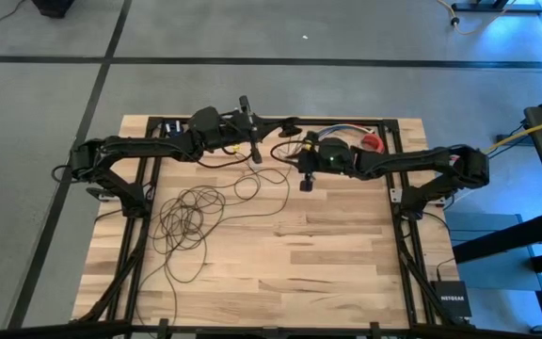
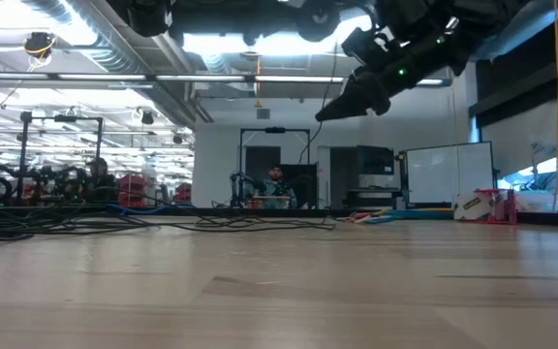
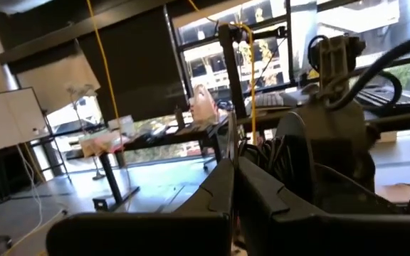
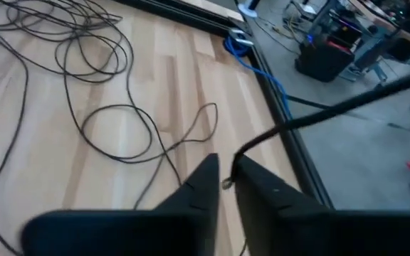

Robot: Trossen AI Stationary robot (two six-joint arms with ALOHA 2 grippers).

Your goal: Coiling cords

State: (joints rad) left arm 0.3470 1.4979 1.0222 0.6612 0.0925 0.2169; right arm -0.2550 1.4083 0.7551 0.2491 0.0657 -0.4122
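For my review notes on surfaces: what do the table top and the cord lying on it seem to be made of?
The table top looks like pale wood, butcher-block style: short glued planks with visible grain and a low sheen. The cord looks like a thin dark wire, probably in a rubber or plastic jacket: it lies limp in loose, irregular loops with a smooth matte surface. Its core cannot be seen.

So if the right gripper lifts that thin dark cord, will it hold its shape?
Probably not. The cord lies in loose, uneven loops on the table, so it looks floppy and would likely sag. Its overlapping loops may drag along or snag. It looks light.
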